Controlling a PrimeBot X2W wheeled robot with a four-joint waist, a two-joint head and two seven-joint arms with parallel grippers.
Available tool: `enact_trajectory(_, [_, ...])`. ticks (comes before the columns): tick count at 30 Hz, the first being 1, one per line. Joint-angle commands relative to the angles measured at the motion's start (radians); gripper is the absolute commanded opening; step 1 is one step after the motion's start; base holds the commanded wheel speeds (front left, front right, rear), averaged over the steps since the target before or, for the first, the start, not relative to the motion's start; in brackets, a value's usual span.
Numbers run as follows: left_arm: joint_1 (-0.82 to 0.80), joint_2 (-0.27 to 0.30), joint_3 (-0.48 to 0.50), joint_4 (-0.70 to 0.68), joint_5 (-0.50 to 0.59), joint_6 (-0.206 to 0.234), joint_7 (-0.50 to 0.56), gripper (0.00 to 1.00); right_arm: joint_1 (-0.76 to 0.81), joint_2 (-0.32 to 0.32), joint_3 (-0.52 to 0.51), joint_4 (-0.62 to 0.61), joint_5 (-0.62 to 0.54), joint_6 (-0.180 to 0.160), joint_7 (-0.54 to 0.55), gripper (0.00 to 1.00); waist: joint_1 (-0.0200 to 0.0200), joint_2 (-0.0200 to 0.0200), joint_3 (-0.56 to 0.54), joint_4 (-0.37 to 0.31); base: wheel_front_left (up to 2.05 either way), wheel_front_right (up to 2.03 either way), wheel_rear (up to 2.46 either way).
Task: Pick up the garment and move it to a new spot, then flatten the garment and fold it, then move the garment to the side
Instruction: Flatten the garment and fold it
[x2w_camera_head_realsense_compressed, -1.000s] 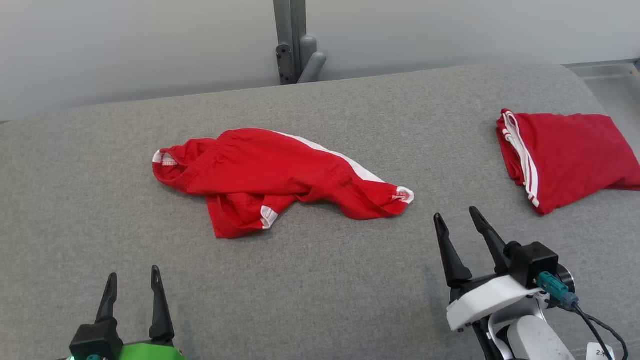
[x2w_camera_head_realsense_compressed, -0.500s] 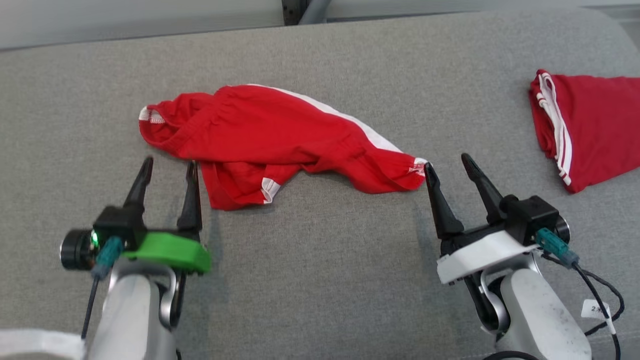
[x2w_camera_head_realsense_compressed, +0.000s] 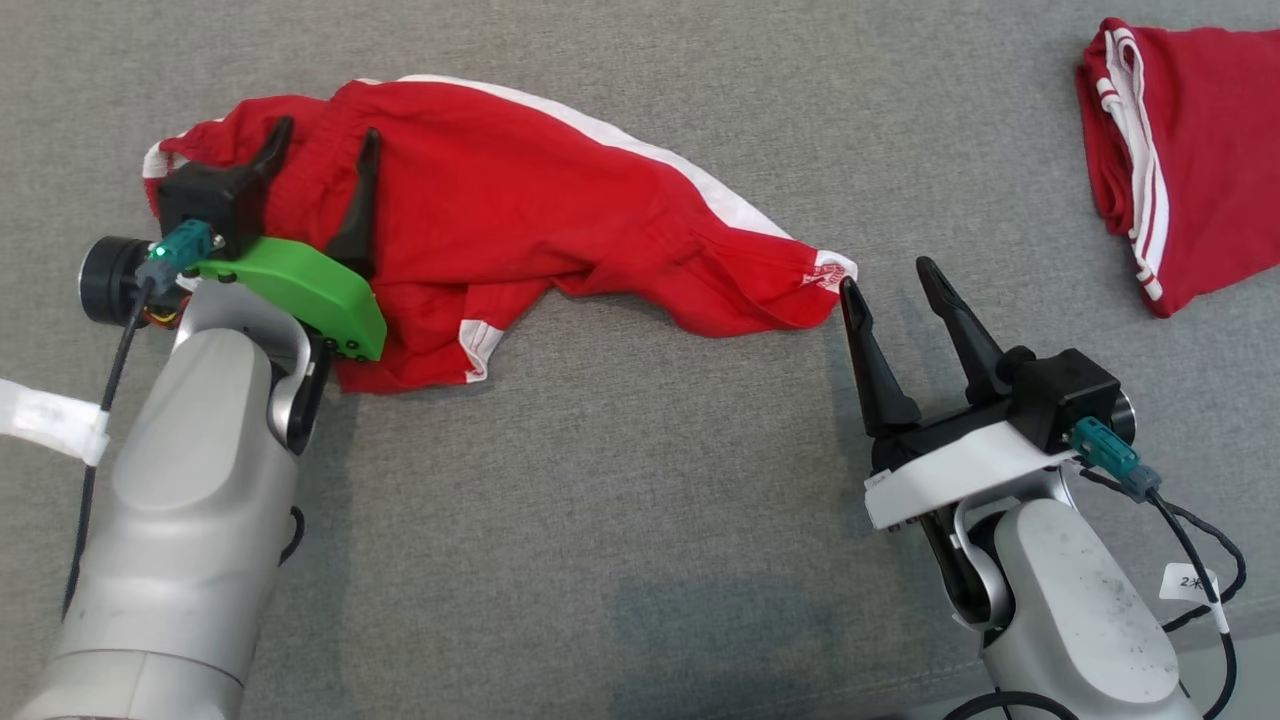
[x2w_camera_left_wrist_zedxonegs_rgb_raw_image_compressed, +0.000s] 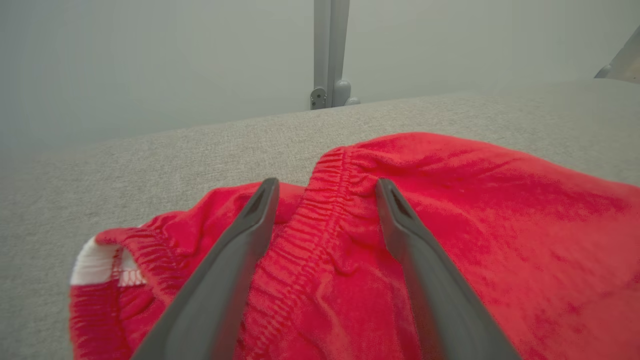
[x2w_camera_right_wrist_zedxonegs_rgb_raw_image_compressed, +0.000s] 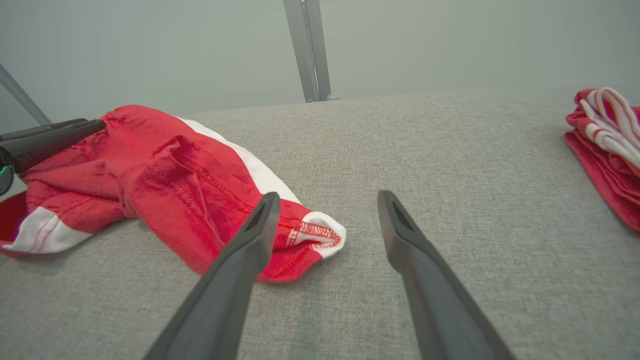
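As the red shorts (x2w_camera_head_realsense_compressed: 560, 210) lie crumpled left to right on the grey cushion (x2w_camera_head_realsense_compressed: 640, 500), the left gripper (x2w_camera_head_realsense_compressed: 327, 128), fingers apart, hangs over their waistband (x2w_camera_left_wrist_zedxonegs_rgb_raw_image_compressed: 320, 220); the right gripper (x2w_camera_head_realsense_compressed: 885, 272), also spread, stands just beside the leg hem (x2w_camera_right_wrist_zedxonegs_rgb_raw_image_compressed: 315, 232).

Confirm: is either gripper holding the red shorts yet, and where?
Nothing is held. The left gripper stands open astride the waistband of the shorts; the right gripper is open beside the leg hem.
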Motion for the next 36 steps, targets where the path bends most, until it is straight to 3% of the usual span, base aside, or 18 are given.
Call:
enact_trajectory(1, [-0.022, 0.012, -0.008, 0.012, -0.019, -0.002, 0.003, 1.00, -0.006, -0.002, 0.000, -0.001, 0.005, -0.002, -0.002, 1.00, -0.0002, -0.0002, 0.024, -0.030, 0.00, 0.00, 0.00])
enact_trajectory(5, [-0.067, 0.049, -0.062, 0.096, -0.080, -0.002, 0.014, 1.00, 0.003, -0.002, -0.011, -0.003, 0.010, -0.002, -0.002, 1.00, -0.0002, -0.0002, 0.024, -0.038, 0.00, 0.00, 0.00])
enact_trajectory(10, [-0.082, 0.055, -0.136, 0.136, -0.140, -0.002, -0.001, 0.98, 0.008, -0.002, -0.015, -0.004, 0.012, -0.002, -0.002, 1.00, -0.0002, -0.0002, 0.018, -0.035, 0.00, 0.00, 0.00])
enact_trajectory(12, [-0.080, 0.057, -0.169, 0.139, -0.163, -0.002, -0.007, 0.46, 0.007, -0.002, -0.014, -0.005, 0.012, -0.002, -0.002, 1.00, -0.0002, -0.0002, 0.016, -0.031, 0.00, 0.00, 0.00])
enact_trajectory(14, [-0.078, 0.059, -0.198, 0.137, -0.187, -0.002, -0.011, 0.00, 0.006, -0.002, -0.011, -0.004, 0.009, -0.002, -0.002, 1.00, -0.0002, -0.0002, 0.012, -0.027, 0.00, 0.00, 0.00])
enact_trajectory(20, [-0.054, 0.082, -0.261, 0.065, -0.238, -0.002, -0.019, 0.00, 0.020, -0.003, -0.018, 0.010, 0.005, -0.002, -0.002, 1.00, -0.0002, -0.0002, -0.021, -0.009, 0.00, 0.00, 0.00])
enact_trajectory(25, [-0.002, 0.089, -0.241, -0.079, -0.215, -0.001, -0.019, 0.00, 0.043, -0.003, -0.036, 0.023, 0.010, -0.002, -0.002, 1.00, -0.0002, -0.0002, -0.069, 0.019, 0.00, 0.00, 0.00])
enact_trajectory(36, [0.345, 0.130, -0.221, -0.340, -0.164, -0.001, -0.018, 0.00, 0.115, -0.002, -0.068, 0.050, 0.019, -0.002, -0.002, 1.00, -0.0002, -0.0002, -0.184, 0.118, 0.00, 0.00, 0.00])
